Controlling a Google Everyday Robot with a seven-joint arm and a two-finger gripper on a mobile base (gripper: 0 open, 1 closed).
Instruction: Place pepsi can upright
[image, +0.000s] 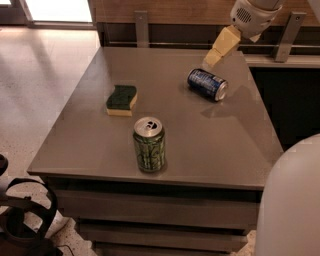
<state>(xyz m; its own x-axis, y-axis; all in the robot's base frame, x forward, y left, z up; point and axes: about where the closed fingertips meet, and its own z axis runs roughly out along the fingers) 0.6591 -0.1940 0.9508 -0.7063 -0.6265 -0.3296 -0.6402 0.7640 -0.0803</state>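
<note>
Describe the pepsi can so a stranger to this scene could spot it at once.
On the grey table, look far right, just below the gripper hovering near the back edge. The pepsi can lies there on its side, dark blue, unlike the upright green can at the front.

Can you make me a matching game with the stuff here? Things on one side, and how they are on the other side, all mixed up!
Things:
1. pepsi can
2. green can
3. sponge
4. gripper

How they are:
A. standing upright, nearest the camera
B. up in the air, just beyond the pepsi can
C. lying on its side
D. lying flat, green side up

Pairs: 1-C, 2-A, 3-D, 4-B
</note>
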